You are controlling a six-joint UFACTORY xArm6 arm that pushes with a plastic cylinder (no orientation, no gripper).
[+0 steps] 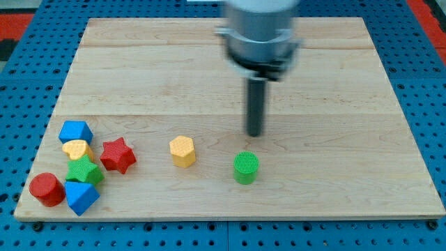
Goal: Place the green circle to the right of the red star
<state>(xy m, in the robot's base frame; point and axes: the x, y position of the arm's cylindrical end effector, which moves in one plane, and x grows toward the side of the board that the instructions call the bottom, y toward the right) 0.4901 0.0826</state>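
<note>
The green circle (245, 167) stands low on the wooden board, right of centre. The red star (118, 155) lies at the lower left, well to the left of the green circle. A yellow hexagon block (182, 151) sits between the two. My tip (255, 134) touches the board just above the green circle and slightly to its right, with a small gap between them.
A cluster sits at the board's lower left beside the red star: a blue block (75, 131), a yellow block (77, 149), a green star-like block (84, 171), a red cylinder (47, 189) and another blue block (81, 197). The board's bottom edge (230, 218) is near.
</note>
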